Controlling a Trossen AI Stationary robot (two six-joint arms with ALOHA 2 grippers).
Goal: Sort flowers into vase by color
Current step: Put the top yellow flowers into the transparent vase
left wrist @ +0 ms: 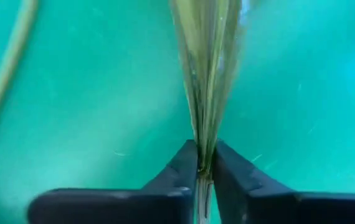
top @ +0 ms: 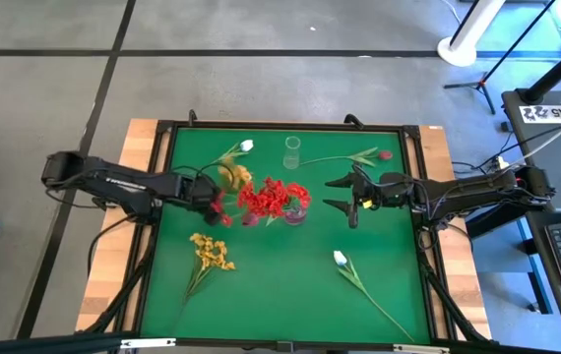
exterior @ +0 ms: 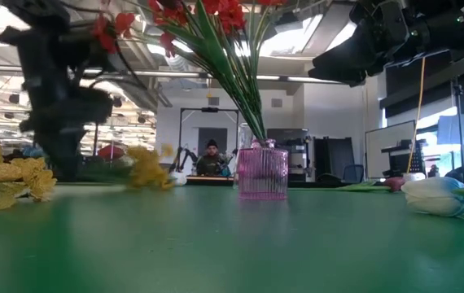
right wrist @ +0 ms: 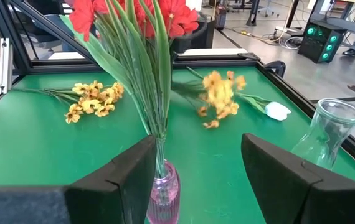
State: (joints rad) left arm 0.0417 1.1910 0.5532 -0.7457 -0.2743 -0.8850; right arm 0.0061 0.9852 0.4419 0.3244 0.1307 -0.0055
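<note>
My left gripper (top: pixel 212 200) (left wrist: pixel 203 167) is shut on a yellow-orange flower, whose blossoms (top: pixel 233 176) (right wrist: pixel 220 93) show blurred just left of the red bunch. The red flowers (top: pixel 269 198) (right wrist: pixel 141 18) stand with their stems in a pink ribbed vase (top: pixel 296 212) (exterior: pixel 262 172) (right wrist: pixel 164 198). My right gripper (top: pixel 341 194) (right wrist: pixel 199 155) is open, just right of that vase and touching nothing. A clear glass vase (top: pixel 292 150) (right wrist: pixel 327 134) stands behind. A second yellow-orange flower (top: pixel 210 252) (right wrist: pixel 93 99) lies flat on the mat. My left gripper pinches a bundle of green stems and leaves (left wrist: pixel 203 152) between its two fingers. The fingers lie across the stems, which fan out beyond the fingertips. The blossom end (top: pixel 233 176) sticks out past the gripper toward the far side; whether it touches the mat I cannot tell.
A white tulip (top: pixel 246 146) and a dark red tulip (top: pixel 383 154) lie near the far edge, and another white tulip (top: pixel 340 258) (exterior: pixel 434 197) lies near the right front. The green mat (top: pixel 280 285) has a raised black frame. A person sits in the room beyond.
</note>
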